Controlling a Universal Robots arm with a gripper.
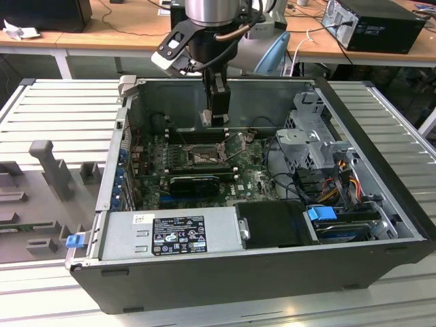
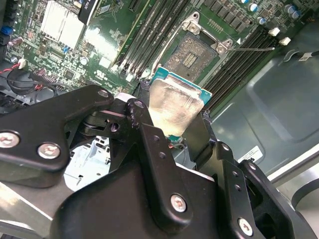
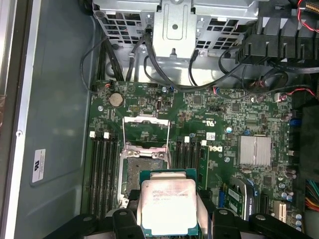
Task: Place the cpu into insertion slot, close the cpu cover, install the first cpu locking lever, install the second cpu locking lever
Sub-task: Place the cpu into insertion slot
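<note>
The gripper [image 1: 218, 114] grips the cpu [image 3: 169, 206] by two opposite edges. The chip has a pale silver square lid on a teal-green board, with faint print too small to read. It hangs above the open insertion slot [image 3: 144, 172], whose cpu cover [image 3: 145, 130] is raised.

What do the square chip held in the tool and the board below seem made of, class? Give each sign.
The small flat square pale-silver chip: probably a metal lid, matt with smeared soft glare, on a green-edged base. The flat green circuit board: probably lacquered laminate, slightly glossy, carrying fine traces and soldered parts.
</note>
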